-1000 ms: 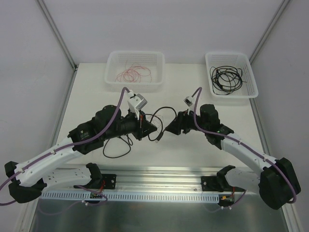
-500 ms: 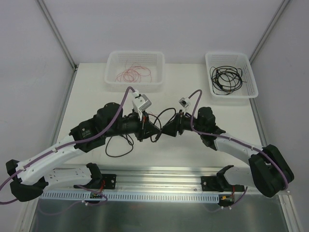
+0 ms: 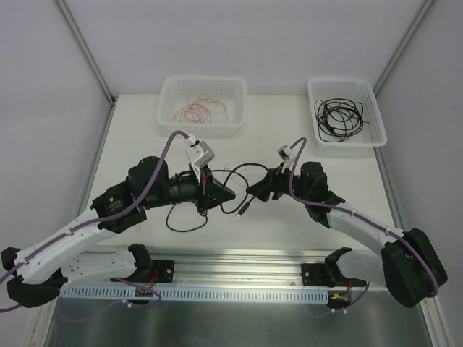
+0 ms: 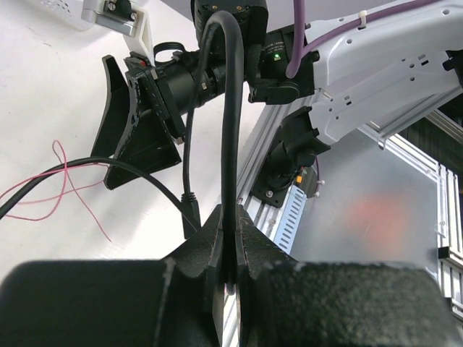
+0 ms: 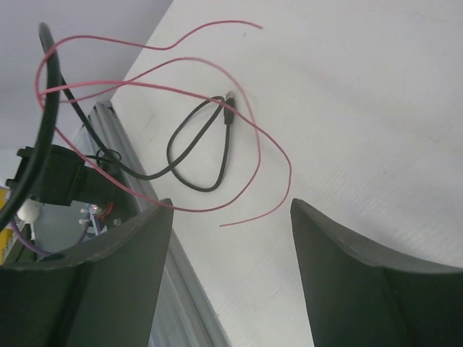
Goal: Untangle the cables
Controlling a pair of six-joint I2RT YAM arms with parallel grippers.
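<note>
The black cable (image 4: 231, 108) rising from my left gripper (image 3: 221, 194) and a looping red wire (image 5: 288, 170) cross the narrow gap to my right gripper (image 3: 255, 192). Beyond them, bare table (image 3: 137, 137) lies open up to the left basket (image 3: 201, 130) and right basket (image 3: 351, 142).

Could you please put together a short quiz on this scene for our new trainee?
1. True or false: the left gripper is shut on a black cable.
2. Pick one. The right gripper is: A) open, with nothing between its jaws; B) shut on a red wire; C) shut on a plug.
3. What colour are the cables in the right basket?

Key: 1 true; 2 A; 3 black.
</note>
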